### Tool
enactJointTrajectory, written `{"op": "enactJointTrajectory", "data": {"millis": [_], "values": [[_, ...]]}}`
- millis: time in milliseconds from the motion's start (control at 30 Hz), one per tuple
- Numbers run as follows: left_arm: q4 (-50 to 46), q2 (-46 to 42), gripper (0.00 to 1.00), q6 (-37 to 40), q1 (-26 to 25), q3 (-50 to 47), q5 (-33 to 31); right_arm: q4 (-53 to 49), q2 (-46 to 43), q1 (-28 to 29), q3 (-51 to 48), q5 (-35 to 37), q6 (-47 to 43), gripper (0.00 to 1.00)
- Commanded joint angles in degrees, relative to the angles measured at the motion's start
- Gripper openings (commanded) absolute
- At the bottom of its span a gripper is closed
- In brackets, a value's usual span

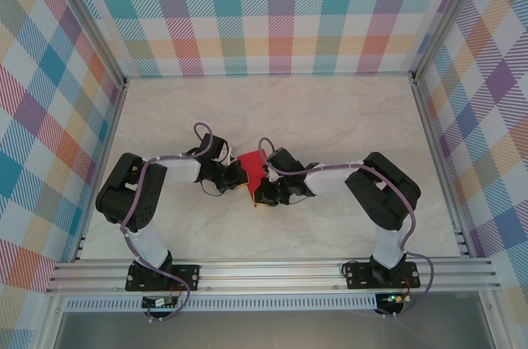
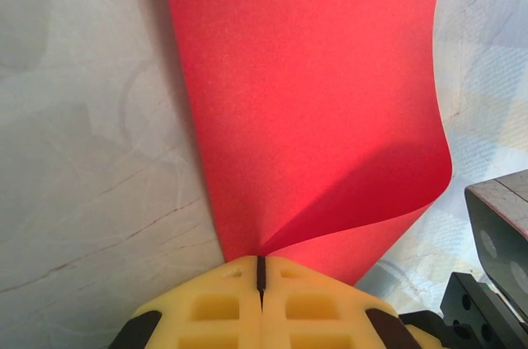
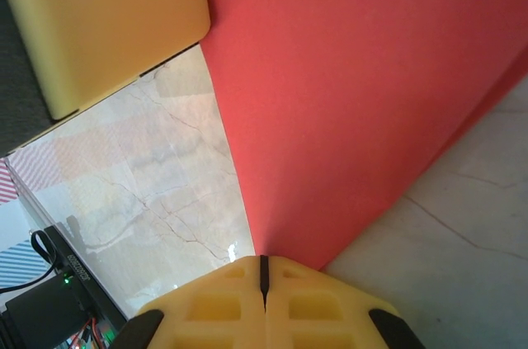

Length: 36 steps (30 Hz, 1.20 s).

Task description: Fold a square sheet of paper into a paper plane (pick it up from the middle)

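The red sheet of paper (image 1: 252, 172) lies between both grippers on the middle of the table. In the left wrist view the sheet of paper (image 2: 313, 93) runs up from my left gripper (image 2: 261, 271), whose yellow fingers are shut on its edge; the paper buckles into a curved flap on the right. In the right wrist view the sheet of paper (image 3: 363, 93) rises from my right gripper (image 3: 264, 273), also shut on an edge. The left gripper's yellow finger (image 3: 99, 19) shows at the upper left there. From above, the left gripper (image 1: 239, 174) and right gripper (image 1: 262, 188) meet at the paper.
The marble-patterned table (image 1: 330, 118) is walled by plaid panels on three sides. An aluminium rail (image 1: 272, 271) runs along the near edge where both arm bases are bolted. The right arm's dark body (image 2: 495, 233) shows beside the paper.
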Motion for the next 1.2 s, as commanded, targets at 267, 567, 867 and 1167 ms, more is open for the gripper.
{"op": "enactJointTrajectory", "data": {"millis": [267,567,867,1167], "values": [[-1.9,0.7,0.04,-0.1,-0.7,-0.5,-2.8,-1.5,-0.6,1.1,0.2,-1.3,-2.1,0.05],[-1.7,0.9,0.04,-0.1,-0.7,-0.7,-2.8,-3.8,2.5,1.2,0.8,0.7,-1.9,0.05],[-1.8,0.7,0.04,-0.1,-0.7,-0.6,-2.7,-4.6,-5.0,0.9,1.8,5.2,-3.0,0.05],[-1.6,0.8,0.04,-0.1,-0.7,-0.6,-2.5,-6.0,-4.6,-2.0,4.5,7.6,-5.0,0.05]]}}
